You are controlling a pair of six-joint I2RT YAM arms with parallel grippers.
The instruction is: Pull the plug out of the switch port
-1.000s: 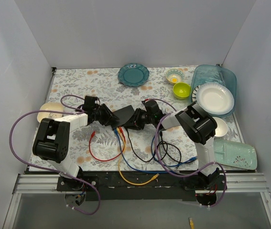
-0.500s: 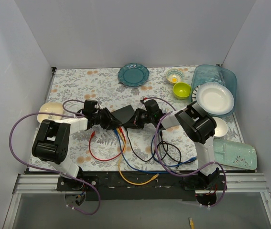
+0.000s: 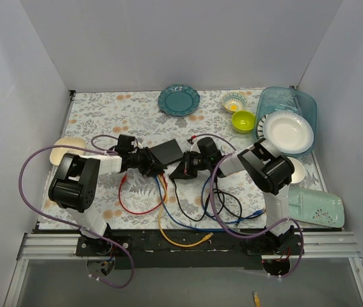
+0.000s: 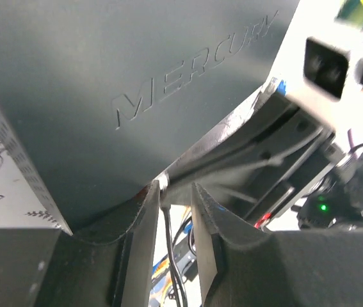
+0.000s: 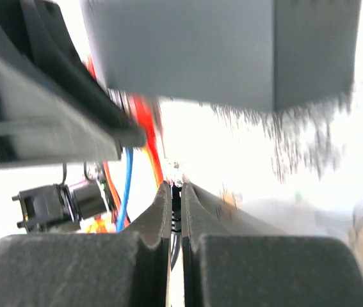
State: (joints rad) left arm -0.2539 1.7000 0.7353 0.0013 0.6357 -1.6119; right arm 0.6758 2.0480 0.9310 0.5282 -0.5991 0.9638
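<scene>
The black switch box [image 3: 167, 152] lies mid-table, its socket edge toward the arms. My left gripper [image 3: 150, 162] sits at its near left corner. In the left wrist view the fingers [image 4: 144, 220] straddle the edge of the box [image 4: 136, 77], with a thin black cable hanging in the gap. My right gripper [image 3: 182, 169] is just off the box's near right corner. It is shut on the black cable's plug [image 5: 177, 192], whose clear tip pokes out, apart from the box [image 5: 232, 51] above. Red and blue cables [image 5: 127, 176] still run to the box.
Red [image 3: 136, 208], blue [image 3: 187, 224], yellow [image 3: 181, 242] and black [image 3: 227, 204] cables loop in front of the switch. A teal plate [image 3: 178, 100], two small bowls [image 3: 243, 120], a dish rack with a white plate [image 3: 288, 131], a cream plate [image 3: 63, 148] and a pale green tray [image 3: 315, 206] ring the table.
My right gripper drew back toward the near edge with the black plug, away from the switch. The switch settled flatter and slightly back. My left gripper moved right along it.
</scene>
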